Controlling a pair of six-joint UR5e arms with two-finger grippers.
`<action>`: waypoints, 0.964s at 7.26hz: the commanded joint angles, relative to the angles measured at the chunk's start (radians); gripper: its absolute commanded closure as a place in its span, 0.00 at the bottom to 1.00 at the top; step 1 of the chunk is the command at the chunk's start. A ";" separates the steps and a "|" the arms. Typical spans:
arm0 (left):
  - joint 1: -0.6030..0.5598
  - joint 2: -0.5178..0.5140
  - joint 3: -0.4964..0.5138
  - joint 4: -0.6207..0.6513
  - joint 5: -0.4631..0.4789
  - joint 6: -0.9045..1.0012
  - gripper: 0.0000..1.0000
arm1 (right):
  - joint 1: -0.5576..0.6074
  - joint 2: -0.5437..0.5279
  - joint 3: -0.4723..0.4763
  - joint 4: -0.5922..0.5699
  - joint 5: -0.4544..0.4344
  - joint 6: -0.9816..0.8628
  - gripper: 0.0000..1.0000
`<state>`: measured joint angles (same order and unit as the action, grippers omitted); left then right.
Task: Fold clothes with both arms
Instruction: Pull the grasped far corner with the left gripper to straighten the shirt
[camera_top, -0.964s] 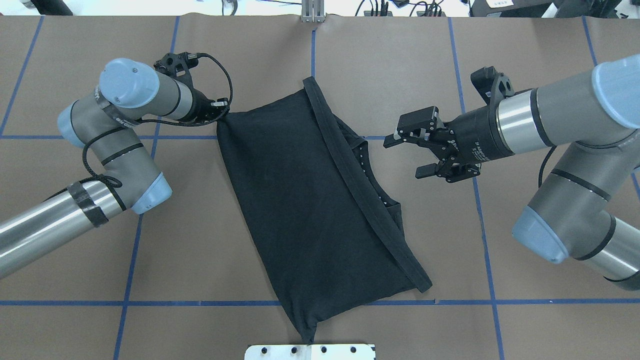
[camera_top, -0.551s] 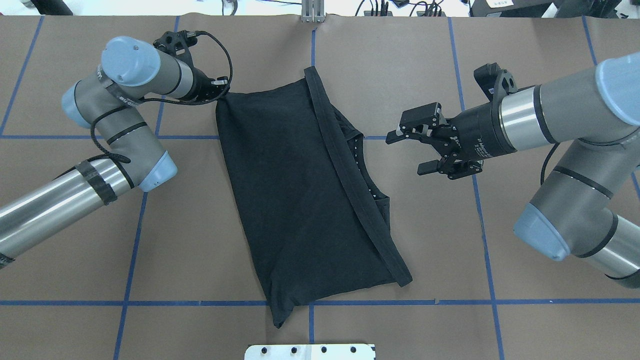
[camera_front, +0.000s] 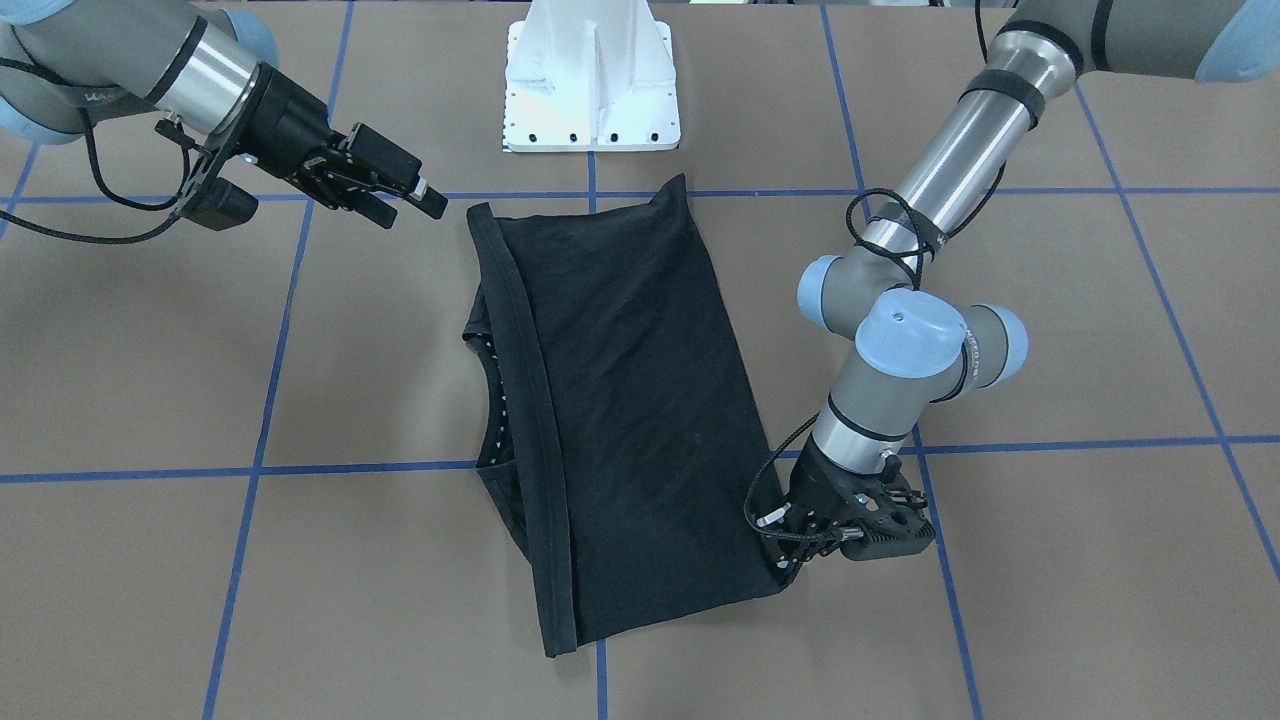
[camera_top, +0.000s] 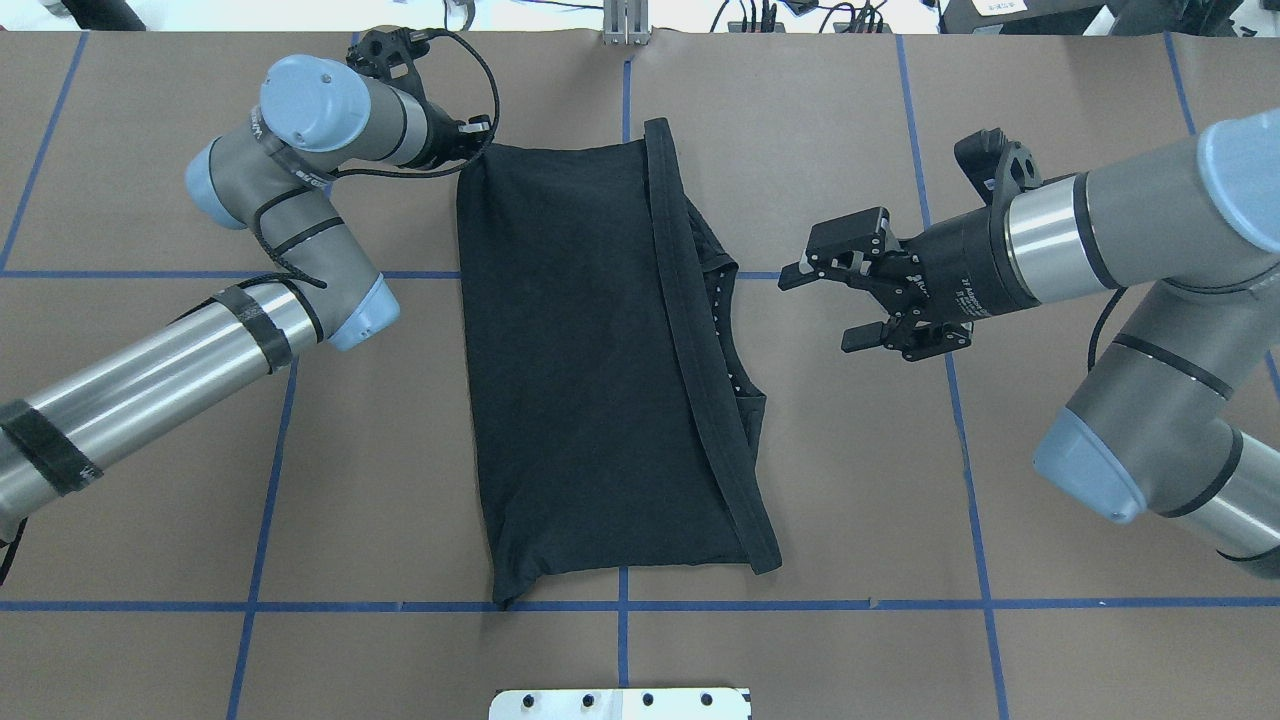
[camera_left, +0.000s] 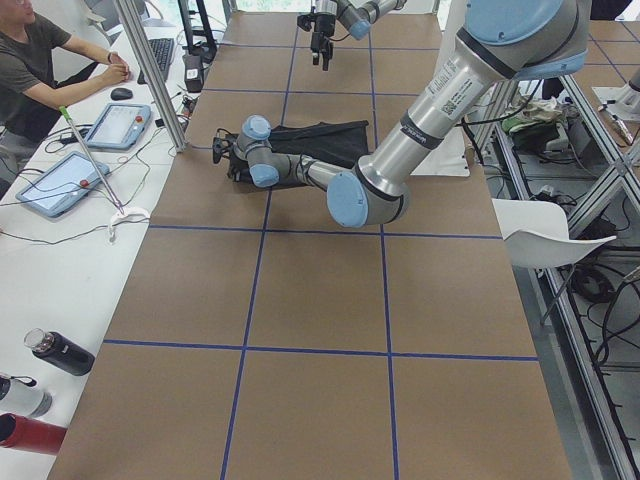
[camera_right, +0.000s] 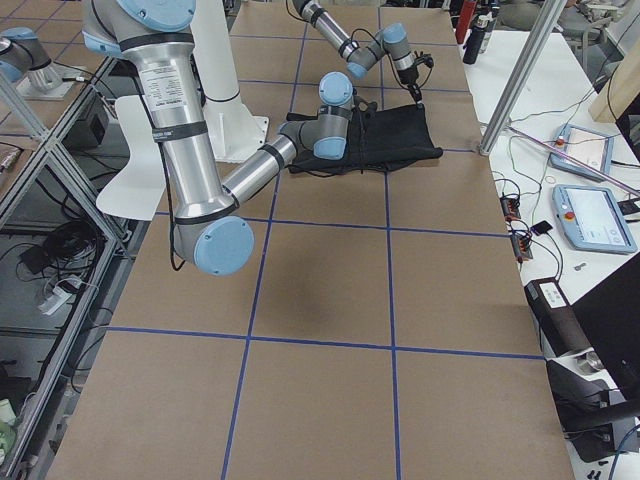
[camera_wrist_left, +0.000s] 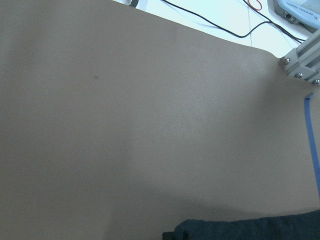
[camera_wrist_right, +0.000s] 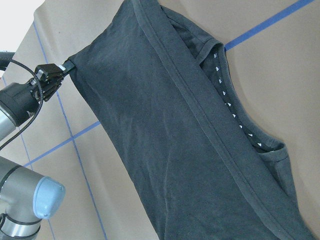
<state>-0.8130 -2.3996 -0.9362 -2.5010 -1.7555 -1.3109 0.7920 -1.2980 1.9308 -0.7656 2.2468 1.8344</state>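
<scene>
The clothes, one black T-shirt (camera_top: 590, 370), lie folded in a long strip in the middle of the brown table, hem band along the right side and neck opening with white marks peeking out beside it. My left gripper (camera_top: 472, 150) is shut on the shirt's far left corner, low at the table; the front-facing view shows the same pinch (camera_front: 788, 550), and the right wrist view shows it too (camera_wrist_right: 60, 72). My right gripper (camera_top: 820, 308) hovers open to the right of the shirt (camera_front: 620, 400), holding nothing and clear of the cloth.
The white pedestal base (camera_front: 592, 90) stands at the near edge, just behind the shirt's near end. Blue tape lines (camera_top: 800, 605) cross the table. A person (camera_left: 40, 70) sits at a side desk with tablets (camera_left: 60, 180) beyond the far edge.
My left gripper has dragged the shirt's corner farther away and to the right, so the shirt now lies straighter and its near end has slid away from the base. The right gripper barely moved.
</scene>
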 joint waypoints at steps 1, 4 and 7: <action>0.001 -0.056 0.086 -0.065 0.027 0.001 1.00 | 0.007 0.000 0.001 0.000 -0.004 -0.004 0.00; 0.005 -0.118 0.166 -0.097 0.042 0.005 1.00 | 0.009 0.000 0.001 0.000 -0.004 -0.003 0.00; 0.036 -0.112 0.174 -0.102 0.155 0.018 0.01 | 0.010 -0.006 -0.003 0.000 -0.006 -0.004 0.00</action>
<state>-0.7984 -2.5138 -0.7667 -2.6013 -1.6688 -1.3006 0.8016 -1.2993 1.9297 -0.7655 2.2416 1.8302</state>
